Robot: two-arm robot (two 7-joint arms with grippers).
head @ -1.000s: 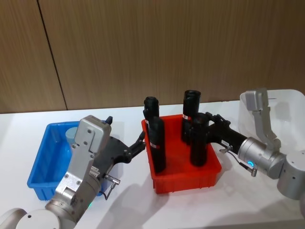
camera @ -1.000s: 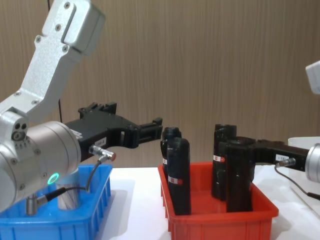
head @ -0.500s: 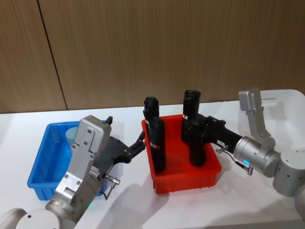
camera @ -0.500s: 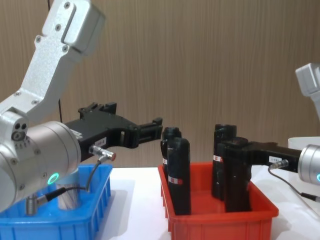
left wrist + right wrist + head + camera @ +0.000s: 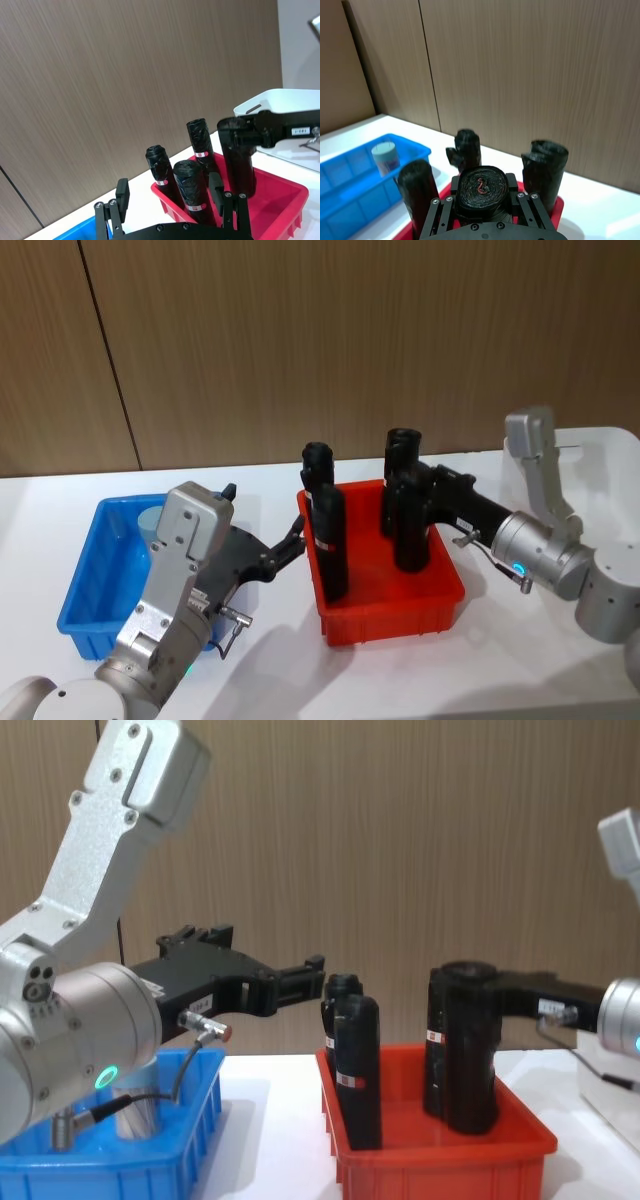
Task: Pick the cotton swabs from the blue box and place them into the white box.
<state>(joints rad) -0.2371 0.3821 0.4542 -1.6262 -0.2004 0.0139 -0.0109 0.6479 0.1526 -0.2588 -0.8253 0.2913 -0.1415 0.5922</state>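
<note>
One cotton swabs tub [image 5: 150,523] stands in the blue box [image 5: 90,585], behind the left gripper [image 5: 290,540], whose fingers are spread and empty above the box's right rim. The right gripper [image 5: 408,495] clamps a black cylinder [image 5: 410,530] in the red bin [image 5: 390,615]; the white box [image 5: 600,465] lies behind its arm.

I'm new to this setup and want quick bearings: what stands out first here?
The bright red plastic bin at centre, holding tall black cylinders with red-white labels, draws the eye; the right tool is shut on one black cylinder there. On the robot's left, the left tool hangs open beside the shallow blue plastic bin, where a grey-lidded cotton swab tub sits.
</note>
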